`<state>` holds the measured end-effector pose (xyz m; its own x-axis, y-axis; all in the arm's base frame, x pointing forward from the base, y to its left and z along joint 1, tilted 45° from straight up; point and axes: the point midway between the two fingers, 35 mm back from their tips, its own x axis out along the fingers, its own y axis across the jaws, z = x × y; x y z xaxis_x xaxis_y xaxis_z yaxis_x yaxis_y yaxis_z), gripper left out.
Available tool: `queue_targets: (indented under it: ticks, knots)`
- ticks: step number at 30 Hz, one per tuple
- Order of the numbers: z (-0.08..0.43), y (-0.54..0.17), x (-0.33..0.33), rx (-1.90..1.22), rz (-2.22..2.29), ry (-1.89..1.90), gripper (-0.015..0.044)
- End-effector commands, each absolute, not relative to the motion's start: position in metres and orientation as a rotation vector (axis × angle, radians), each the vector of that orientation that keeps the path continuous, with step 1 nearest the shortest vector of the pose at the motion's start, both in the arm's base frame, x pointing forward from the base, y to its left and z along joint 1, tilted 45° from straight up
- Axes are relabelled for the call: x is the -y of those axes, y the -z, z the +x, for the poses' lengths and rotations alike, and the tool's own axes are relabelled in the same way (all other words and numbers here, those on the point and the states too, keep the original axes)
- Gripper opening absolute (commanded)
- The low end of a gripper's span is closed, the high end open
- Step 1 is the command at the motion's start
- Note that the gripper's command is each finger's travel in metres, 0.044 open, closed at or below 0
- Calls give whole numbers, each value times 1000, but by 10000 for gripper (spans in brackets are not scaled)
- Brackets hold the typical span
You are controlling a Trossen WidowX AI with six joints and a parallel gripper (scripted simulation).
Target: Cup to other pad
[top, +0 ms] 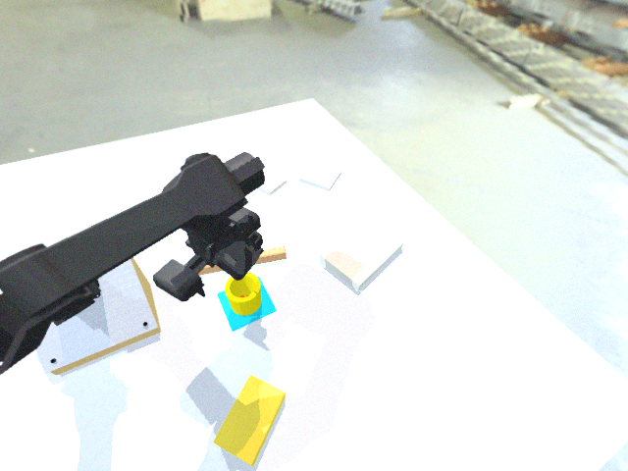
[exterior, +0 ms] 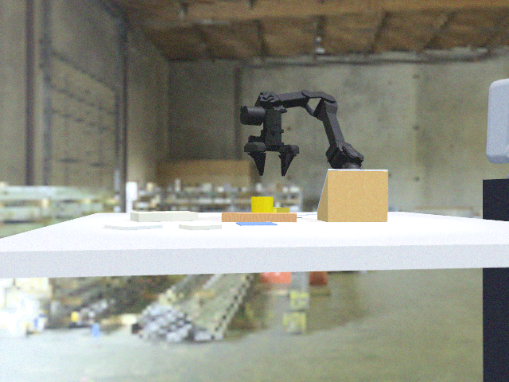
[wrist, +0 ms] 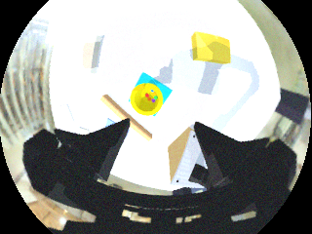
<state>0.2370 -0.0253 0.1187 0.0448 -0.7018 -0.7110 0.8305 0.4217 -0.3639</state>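
Your worktop is a flat white slab whose far corner sits behind the arm and whose right edge runs diagonally down the top view; the widest bare stretch lies between the cup and that right edge; a thin wooden strip lies just behind the cup, a low white slab to its right, and the tan wedge-shaped base block to the arm's side. Your claw hangs well above the worktop with its pointed black fingers spread wide and nothing between them. The cup stands upright directly beneath it, apart from the fingers, on the cyan pad; in the wrist view small coloured marbles show inside it. The cup is a short, smooth yellow cylinder with a thick wall; the other pad, a flat blue rectangle, lies beyond the wooden strip from the cup.
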Motion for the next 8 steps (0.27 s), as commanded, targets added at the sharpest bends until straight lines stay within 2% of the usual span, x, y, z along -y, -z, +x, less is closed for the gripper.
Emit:
queue_targets:
  ticks: [1,8]
  knots:
    - [237,-128,17,-968,172,1176,440]
    - [235,-125,18,-971,162,1176,440]
